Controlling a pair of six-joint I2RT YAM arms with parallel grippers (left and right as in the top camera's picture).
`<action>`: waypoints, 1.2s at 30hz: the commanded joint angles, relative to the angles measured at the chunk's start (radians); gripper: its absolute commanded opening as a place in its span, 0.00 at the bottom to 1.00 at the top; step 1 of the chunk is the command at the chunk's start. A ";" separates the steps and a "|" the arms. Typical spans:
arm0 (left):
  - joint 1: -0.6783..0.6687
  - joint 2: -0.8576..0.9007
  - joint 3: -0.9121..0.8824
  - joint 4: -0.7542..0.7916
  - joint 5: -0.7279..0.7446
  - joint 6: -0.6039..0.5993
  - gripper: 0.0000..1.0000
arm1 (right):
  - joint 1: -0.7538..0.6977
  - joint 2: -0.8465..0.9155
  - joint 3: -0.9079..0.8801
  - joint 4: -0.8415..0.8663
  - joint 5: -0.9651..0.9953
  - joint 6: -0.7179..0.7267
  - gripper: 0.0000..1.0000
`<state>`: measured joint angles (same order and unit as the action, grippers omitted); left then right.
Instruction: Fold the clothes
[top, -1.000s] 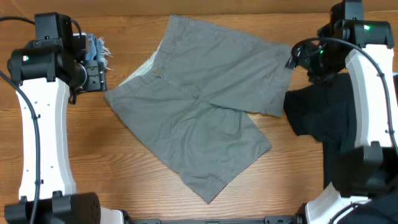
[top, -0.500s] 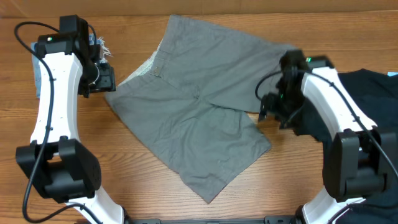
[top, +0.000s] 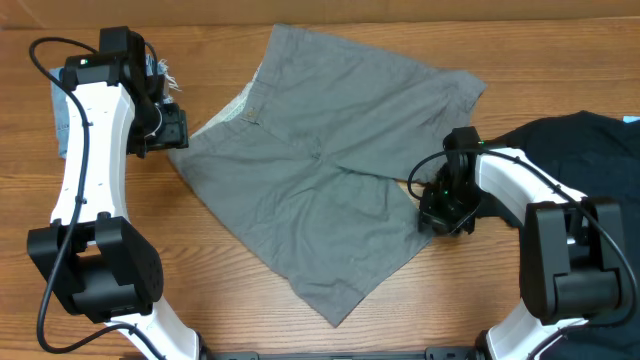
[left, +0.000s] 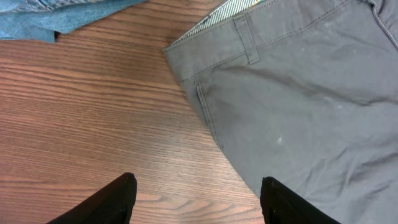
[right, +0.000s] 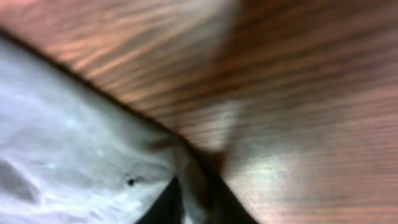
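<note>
Right wrist: right end effector (right: 196, 202) grips shorts (right: 81, 143) hem beside open table (right: 298, 93).

Bare surface (top: 220, 290) lies open along the near edge, left of the shorts' (top: 320, 170) lower leg. Wood also shows free between the spread left fingers (left: 121, 199), with the waistband corner just beyond. Denim shorts (left: 50, 18) crowd the far-left corner, and a black T-shirt (top: 610, 150) blocks the right side.
</note>
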<state>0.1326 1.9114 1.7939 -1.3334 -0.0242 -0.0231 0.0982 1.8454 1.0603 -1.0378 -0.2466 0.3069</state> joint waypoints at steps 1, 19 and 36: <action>0.000 -0.005 0.008 -0.003 0.015 0.017 0.66 | -0.043 0.002 0.066 -0.061 0.150 0.028 0.04; -0.002 -0.002 -0.179 0.140 0.046 0.019 0.72 | -0.160 -0.162 0.395 -0.229 0.047 -0.028 0.55; -0.002 -0.002 -0.603 0.626 0.095 0.016 0.47 | -0.158 -0.370 0.385 -0.265 -0.193 -0.098 0.70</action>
<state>0.1326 1.9118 1.2419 -0.7292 0.0647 -0.0154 -0.0639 1.4849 1.4349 -1.2995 -0.4061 0.2230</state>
